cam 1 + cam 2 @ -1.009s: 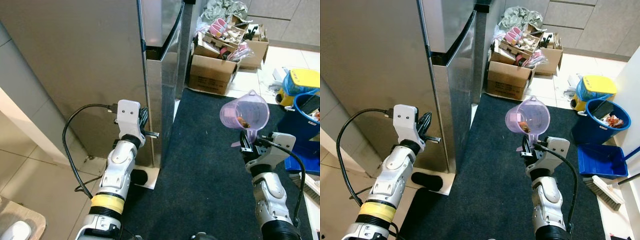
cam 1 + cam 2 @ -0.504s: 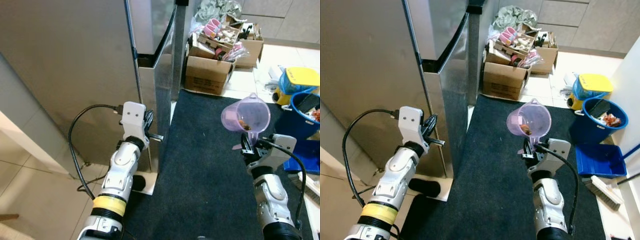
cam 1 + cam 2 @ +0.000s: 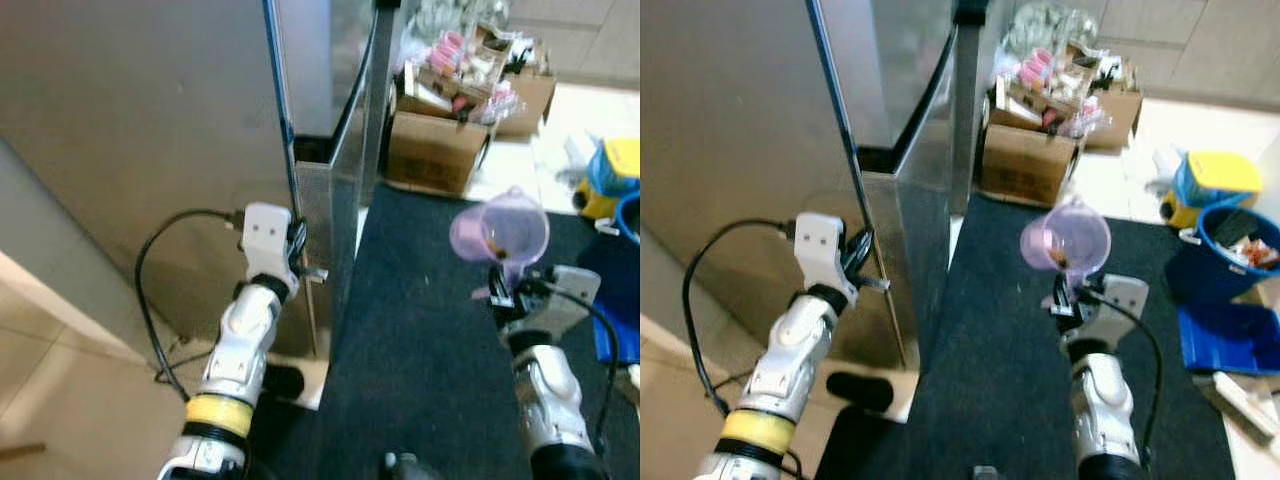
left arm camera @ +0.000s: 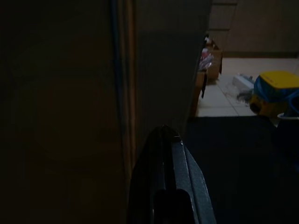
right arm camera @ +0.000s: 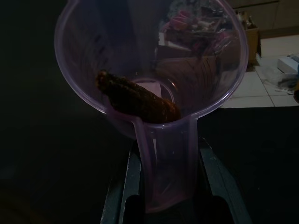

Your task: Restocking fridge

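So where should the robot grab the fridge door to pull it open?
Probably the door's long upright edge, coming from the front. It stands out from the fridge as a thin lip, and the left pincer, fingers closed, is right beside it. The right pincer holds the purple jug.

Closed left gripper (image 4: pixel 164 140) beside the grey fridge door (image 4: pixel 70 102)

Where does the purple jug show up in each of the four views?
Left eye view: right of centre, purple jug above the right gripper, over the dark mat.
Right eye view: centre right.
Left wrist view: none to mark.
Right wrist view: close up, handle between the fingers.
Shared landmark: cardboard box.
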You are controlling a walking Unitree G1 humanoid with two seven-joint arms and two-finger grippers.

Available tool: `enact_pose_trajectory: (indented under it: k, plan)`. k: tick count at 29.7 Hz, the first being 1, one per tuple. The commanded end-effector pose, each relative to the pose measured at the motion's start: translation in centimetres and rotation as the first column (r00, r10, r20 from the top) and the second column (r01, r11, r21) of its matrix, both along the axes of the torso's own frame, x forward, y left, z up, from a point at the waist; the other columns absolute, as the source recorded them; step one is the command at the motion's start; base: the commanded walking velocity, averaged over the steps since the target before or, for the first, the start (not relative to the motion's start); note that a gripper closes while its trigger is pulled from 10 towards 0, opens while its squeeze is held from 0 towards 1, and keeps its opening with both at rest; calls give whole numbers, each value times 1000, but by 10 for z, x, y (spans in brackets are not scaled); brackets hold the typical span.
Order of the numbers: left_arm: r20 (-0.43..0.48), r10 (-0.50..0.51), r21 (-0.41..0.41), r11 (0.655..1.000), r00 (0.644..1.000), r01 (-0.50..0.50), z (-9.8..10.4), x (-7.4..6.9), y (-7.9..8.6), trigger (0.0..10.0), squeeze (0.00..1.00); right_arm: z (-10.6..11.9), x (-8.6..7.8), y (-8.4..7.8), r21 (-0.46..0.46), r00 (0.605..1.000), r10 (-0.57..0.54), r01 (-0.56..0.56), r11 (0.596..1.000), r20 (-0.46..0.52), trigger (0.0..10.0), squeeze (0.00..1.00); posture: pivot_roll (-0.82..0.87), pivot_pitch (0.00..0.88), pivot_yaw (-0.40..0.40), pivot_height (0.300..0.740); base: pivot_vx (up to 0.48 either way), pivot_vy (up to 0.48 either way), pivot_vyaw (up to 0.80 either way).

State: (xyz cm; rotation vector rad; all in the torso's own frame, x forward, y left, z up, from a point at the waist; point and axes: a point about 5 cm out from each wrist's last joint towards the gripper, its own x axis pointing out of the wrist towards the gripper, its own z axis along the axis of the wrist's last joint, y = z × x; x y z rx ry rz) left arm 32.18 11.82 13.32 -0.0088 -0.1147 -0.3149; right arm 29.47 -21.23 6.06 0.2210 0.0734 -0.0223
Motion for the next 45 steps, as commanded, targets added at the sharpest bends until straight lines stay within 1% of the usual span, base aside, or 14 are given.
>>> enact_pose_trajectory:
  k: [1, 7, 9, 14, 20, 22, 25, 26, 27, 31, 33, 34, 39, 45]
  plan:
    - [-15, 3, 5, 1000, 1000, -2, -4, -3, 4, 10000, 0, -4, -4, -2, -3, 1000, -4, 4, 1000, -12, 10000, 0, -66, 92, 1, 740, 0, 0, 0]
    - [-23, -7, 29, 1000, 1000, 8, -10, -10, 5, 10000, 0, -9, -7, -3, -27, 999, 3, -4, 1000, -36, 10000, 0, -66, 90, 0, 740, 0, 0, 0]
    - [-22, -9, 34, 999, 1000, 10, -10, -11, 3, 10000, 0, -10, -7, -2, -55, 999, 17, -19, 998, -42, 10000, 0, -65, 90, -1, 740, 0, 0, 0]
    - [-20, -67, 30, 997, 998, 67, -7, -13, -11, 10000, 0, -10, -5, 1, -58, 999, 10, -13, 998, -42, 10000, 0, -68, 89, 1, 740, 0, 0, 0]
    - [-22, -98, 14, 995, 995, 98, -4, -11, -18, 10000, 0, -15, -6, 7, -61, 996, 38, -43, 997, -78, 10000, 0, -73, 91, 3, 740, 0, 0, 0]
    - [-30, -99, 2, 995, 995, 99, -3, -11, -18, 10000, 0, -26, -11, 14, -54, 989, 73, -80, 995, -130, 10000, 0, -77, 94, 6, 740, 0, 0, 0]
    - [-52, -148, 10, 989, 988, 149, -7, -13, -22, 10000, 0, -51, -26, 34, -75, 955, 175, -198, 977, -238, 10000, 0, -78, 92, 14, 740, 0, 0, 0]
    - [-52, -148, 10, 989, 988, 149, -7, -13, -22, 10000, 0, -51, -26, 34, -75, 955, 175, -198, 977, -238, 10000, 0, -78, 92, 14, 740, 0, 0, 0]
    - [-56, -159, 10, 987, 986, 160, -8, -13, -23, 10000, 0, -57, -30, 39, -83, 945, 198, -226, 971, -259, 10000, 0, -78, 92, 14, 740, 0, 0, 0]
    - [-47, -162, -14, 987, 986, 162, -4, -13, -27, 10000, 0, -70, -43, 69, -138, 899, 314, -368, 919, -304, 10000, 0, -86, 90, 29, 740, 0, 0, 0]
    - [-44, -160, -17, 987, 986, 159, -3, -12, -27, 10000, 0, -70, -43, 72, -144, 895, 326, -381, 913, -304, 10000, 0, -86, 90, 29, 740, 0, 0, 0]
    - [-25, -131, -37, 991, 991, 130, 2, -9, -26, 10000, 0, -68, -41, 78, -139, 896, 332, -384, 913, -293, 10000, 0, -84, 89, 33, 740, 0, 0, 0]
    - [5, -84, -71, 994, 996, 84, 14, -1, -20, 10000, 0, -63, -35, 82, -124, 907, 324, -366, 922, -267, 10000, 0, -75, 88, 33, 740, 0, 0, 0]
    - [55, -107, -82, 990, 993, 112, 28, 1, -26, 10000, 0, -64, -33, 77, -133, 915, 302, -346, 929, -266, 10000, 0, -80, 74, 36, 740, 0, 0, 0]
